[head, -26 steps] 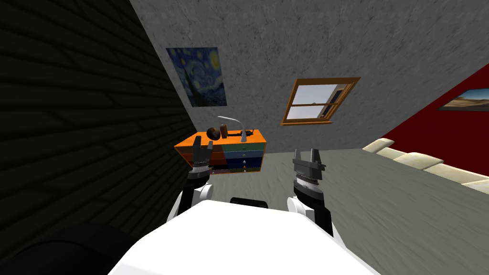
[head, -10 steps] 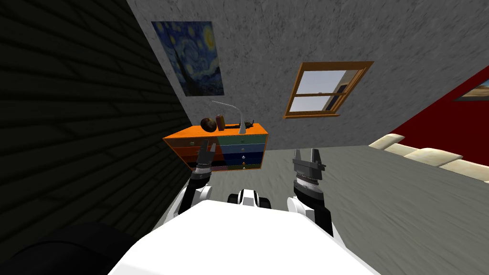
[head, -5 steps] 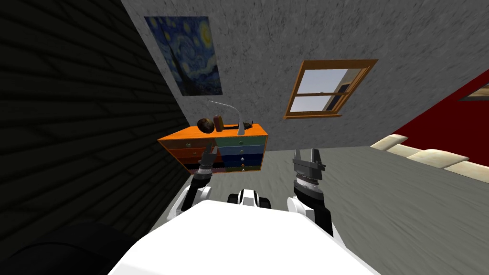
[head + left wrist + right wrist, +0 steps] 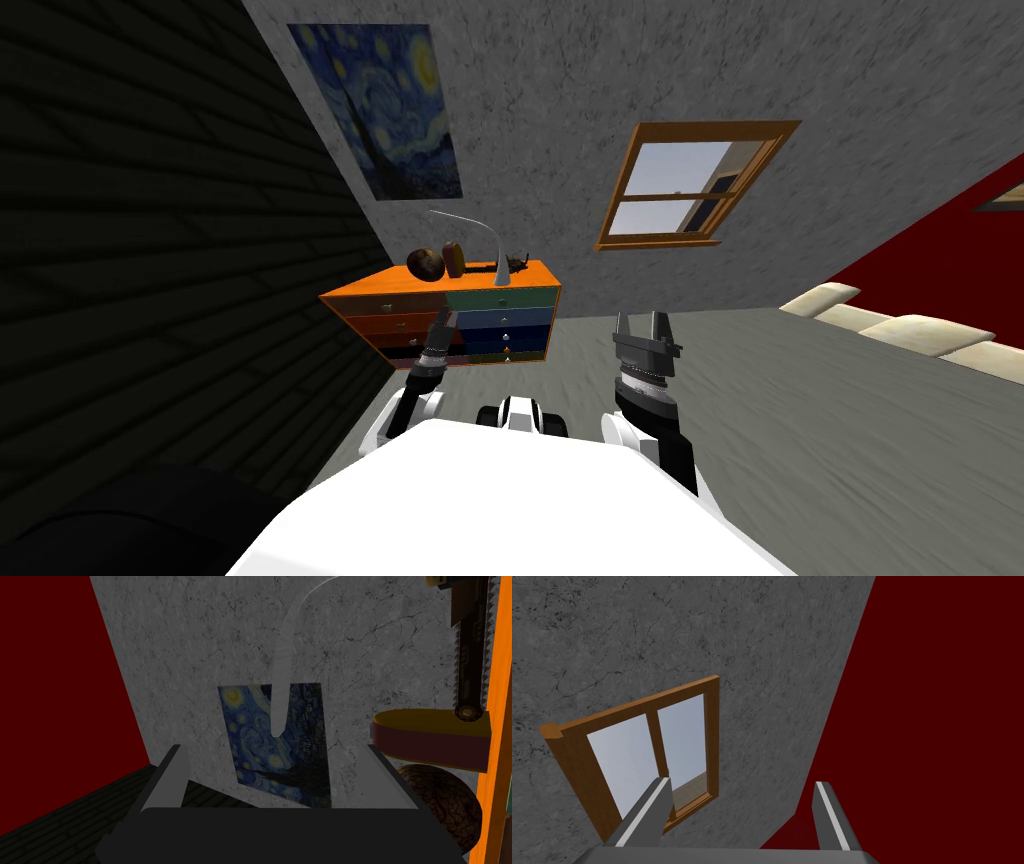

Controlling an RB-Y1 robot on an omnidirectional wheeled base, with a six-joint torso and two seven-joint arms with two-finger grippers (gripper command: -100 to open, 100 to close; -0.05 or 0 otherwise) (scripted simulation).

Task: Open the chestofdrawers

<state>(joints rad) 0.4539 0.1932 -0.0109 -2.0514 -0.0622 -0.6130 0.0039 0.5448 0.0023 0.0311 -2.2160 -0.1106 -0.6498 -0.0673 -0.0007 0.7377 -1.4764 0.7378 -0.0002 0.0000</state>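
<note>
Item: chest of drawers (image 4: 500,318), with an orange top, two columns of drawer fronts (orange and red on one side, green and blue on the other) and small knobs.
Location: it stands on the grey floor (image 4: 800,450) against the grey wall, in the corner by the dark brick wall, at 11 o'clock from me in the head view.
Drawers: every front looks flush and shut, though they show too small to be certain.
Left gripper (image 4: 443,320): raised before the chest's face, at the seam between the two columns, with its blades pointing to 12 o'clock. I cannot tell whether it touches the front.
Left claw: spread wide with nothing between the blades (the wrist view looks through the gap, with the chest's orange top edge just beside one blade).
On the top, first: a white gooseneck lamp (image 4: 497,262), with its head arching toward 10 o'clock.
On the top, second: a brown ball (image 4: 425,264), at 9 o'clock of the lamp's base.
On the top, third: a red-brown block (image 4: 454,259), between ball and lamp and just beside the ball.
On the top, fourth: a small dark item with a toothed edge (image 4: 517,265), at 3 o'clock of the lamp's base.
Right gripper (image 4: 645,322): at 1 o'clock from me, held up over the floor, well apart from the chest.
Right claw: wide, holding nothing.
Wall fittings: a painting (image 4: 385,110) of a swirling night sky at 11 o'clock of the chest, and a wooden-framed window (image 4: 690,185) at 2 o'clock of it.
Further stock: a pale sofa (image 4: 900,325) at 3 o'clock, along the red wall.
</note>
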